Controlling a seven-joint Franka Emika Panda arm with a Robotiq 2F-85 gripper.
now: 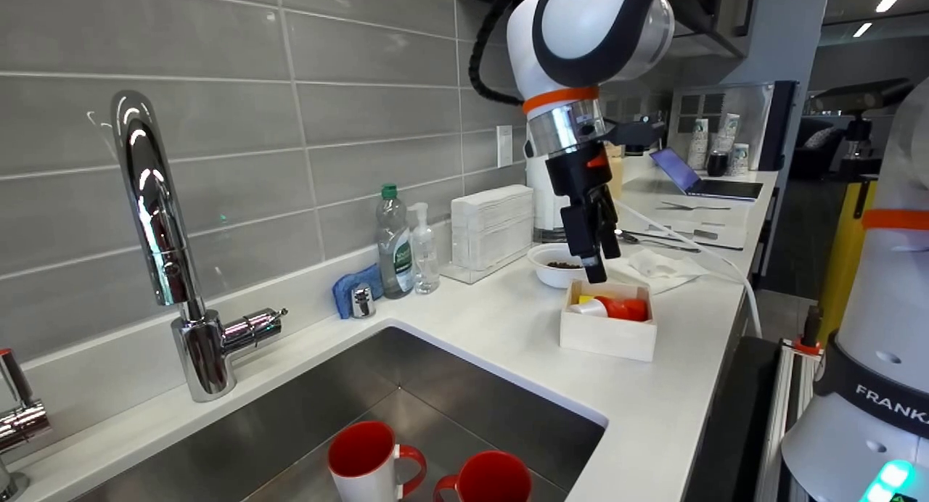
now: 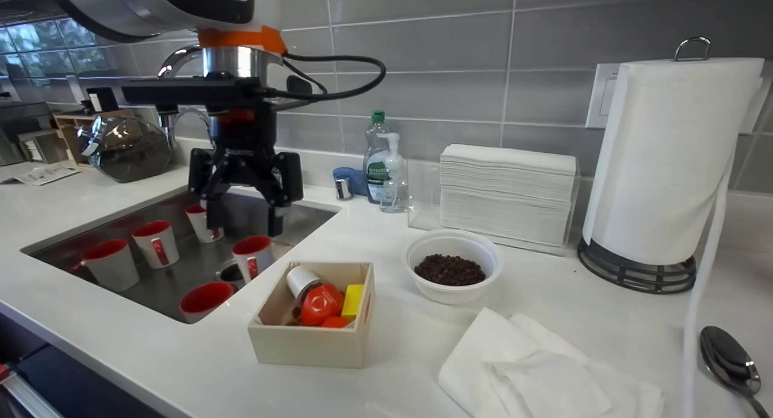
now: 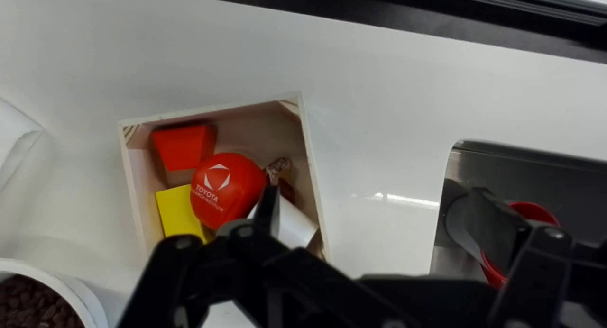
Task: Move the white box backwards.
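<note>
The white box (image 1: 608, 336) is a low, open-topped box standing on the counter beside the sink. In an exterior view its pale wall (image 2: 308, 345) faces the camera, and it holds red, yellow and white items. In the wrist view the box (image 3: 256, 129) lies left of centre, its lower edge hidden by the gripper. My gripper (image 2: 245, 221) is open and empty, pointing down and raised above counter height. In the wrist view the gripper (image 3: 379, 200) has its left finger over the box's white item and its right finger over the sink. It also shows above the box in an exterior view (image 1: 602, 261).
The sink (image 1: 464, 375) holds several red-and-white mugs (image 2: 158, 255). A white bowl of dark beans (image 2: 450, 294), crumpled napkins (image 2: 519, 369), a napkin stack (image 2: 507, 188), soap bottles (image 2: 377, 170), a paper towel roll (image 2: 664, 164) and a spoon (image 2: 728, 357) stand or lie around.
</note>
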